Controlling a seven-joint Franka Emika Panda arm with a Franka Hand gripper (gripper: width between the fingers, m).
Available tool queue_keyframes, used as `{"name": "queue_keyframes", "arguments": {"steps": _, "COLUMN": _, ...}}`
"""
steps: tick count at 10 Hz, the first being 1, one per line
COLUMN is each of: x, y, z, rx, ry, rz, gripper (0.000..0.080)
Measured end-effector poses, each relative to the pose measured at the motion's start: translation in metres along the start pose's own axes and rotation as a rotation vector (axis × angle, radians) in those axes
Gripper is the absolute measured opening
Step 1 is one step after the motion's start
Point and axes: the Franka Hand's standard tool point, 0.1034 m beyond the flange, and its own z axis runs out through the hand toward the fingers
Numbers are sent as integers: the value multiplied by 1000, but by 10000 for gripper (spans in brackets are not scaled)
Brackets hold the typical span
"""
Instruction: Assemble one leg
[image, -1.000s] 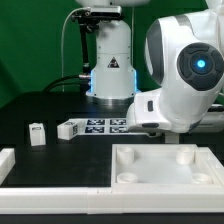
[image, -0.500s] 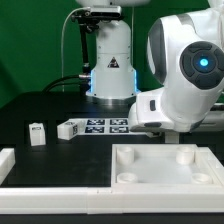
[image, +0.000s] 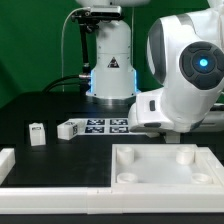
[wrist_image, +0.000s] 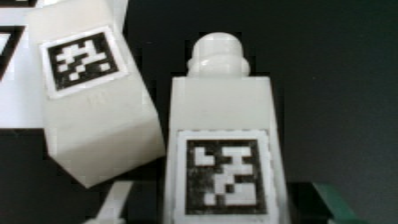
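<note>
In the wrist view a white leg (wrist_image: 222, 140) with a square black-and-white tag lies lengthwise between my gripper's (wrist_image: 228, 208) two fingers, its rounded peg end pointing away. A pale finger (wrist_image: 125, 200) and a dark-green one stand on either side against the leg, so the gripper is closed on it. A second tagged leg (wrist_image: 89, 90) lies beside it, tilted. In the exterior view the gripper and these legs are hidden behind the arm's big white body (image: 185, 80). Two more small legs (image: 37, 133) (image: 68, 129) rest on the black table toward the exterior view's left.
The marker board (image: 103, 126) lies in front of the robot base. The wide white square panel (image: 165, 168) with round corner holes lies at the front. A white L-shaped barrier (image: 20, 170) runs along the front left. Another white tagged piece (wrist_image: 9, 45) shows at the wrist view's edge.
</note>
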Motion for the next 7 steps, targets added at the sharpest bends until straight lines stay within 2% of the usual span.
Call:
{"name": "queue_keyframes", "arguments": {"steps": 3, "x": -2, "y": 0, "z": -1, "rx": 0, "ry": -3, "rz": 0, "gripper": 290}}
{"name": "queue_keyframes", "arguments": {"steps": 6, "x": -28, "y": 3, "z": -33, "rx": -7, "ry": -23, "rz": -4, "gripper": 291}}
{"name": "queue_keyframes", "arguments": {"steps": 7, "x": -32, "y": 3, "z": -42, "rx": -11, "ry": -22, "rz": -7, "gripper": 291}}
